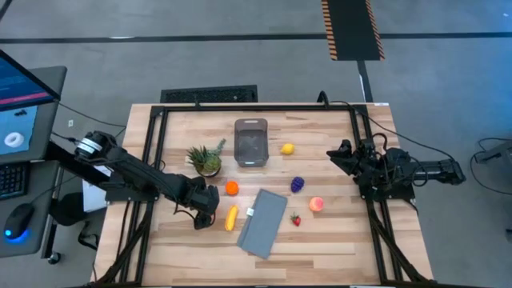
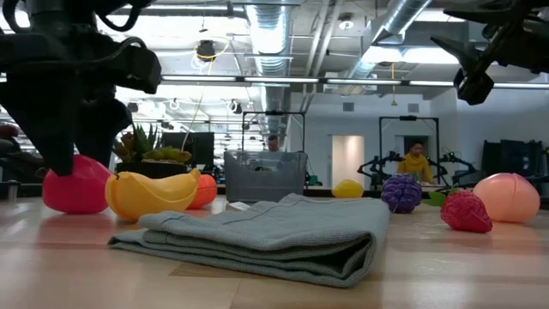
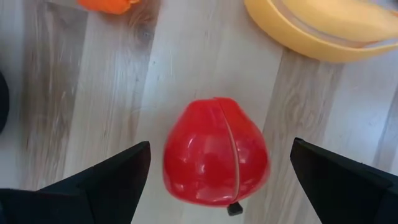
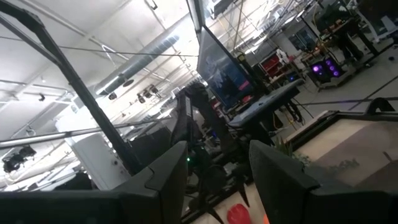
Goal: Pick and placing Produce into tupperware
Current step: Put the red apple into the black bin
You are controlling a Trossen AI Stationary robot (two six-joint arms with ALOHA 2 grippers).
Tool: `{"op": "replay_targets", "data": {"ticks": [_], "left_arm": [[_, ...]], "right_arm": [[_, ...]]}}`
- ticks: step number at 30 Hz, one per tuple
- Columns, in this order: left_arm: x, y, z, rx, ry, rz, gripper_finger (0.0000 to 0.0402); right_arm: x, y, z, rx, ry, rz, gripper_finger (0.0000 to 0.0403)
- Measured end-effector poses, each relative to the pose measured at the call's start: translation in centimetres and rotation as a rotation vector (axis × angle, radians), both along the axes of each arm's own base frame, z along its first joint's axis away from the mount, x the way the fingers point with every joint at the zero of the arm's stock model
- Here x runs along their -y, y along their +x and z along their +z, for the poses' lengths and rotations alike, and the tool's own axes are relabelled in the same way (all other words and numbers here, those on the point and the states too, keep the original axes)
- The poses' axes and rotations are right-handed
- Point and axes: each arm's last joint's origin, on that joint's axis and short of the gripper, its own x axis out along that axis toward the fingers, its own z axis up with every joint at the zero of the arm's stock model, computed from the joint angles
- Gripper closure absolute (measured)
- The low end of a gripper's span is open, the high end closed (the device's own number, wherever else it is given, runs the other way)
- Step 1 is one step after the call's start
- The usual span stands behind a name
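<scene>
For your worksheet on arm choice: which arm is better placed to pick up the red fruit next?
The left. Its tool hangs open directly over the red fruit, one finger to each side. The right tool waits at the table's far right edge, raised and pointing inward across the table.

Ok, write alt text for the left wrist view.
A red toy fruit lies on the wooden table, centered between the left gripper's two open dark fingers. A yellow banana and an orange lie beyond.
</scene>
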Motion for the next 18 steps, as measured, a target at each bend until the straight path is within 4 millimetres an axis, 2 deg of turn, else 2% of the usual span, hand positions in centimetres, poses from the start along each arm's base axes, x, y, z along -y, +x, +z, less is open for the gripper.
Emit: {"op": "replay_targets", "data": {"ticks": [12,18], "left_arm": [[-1.0,0.3,0.0,-0.001,0.035,0.018,0.0027],[-1.2,-0.3,-0.8,-0.032,0.011,0.007,0.0027]], "right_arm": [[0.0,0.0,0.0,0.0,-0.002,-0.001,0.0207],[0.0,0.0,0.0,0.0,-0.002,-0.001,0.0207]]}}
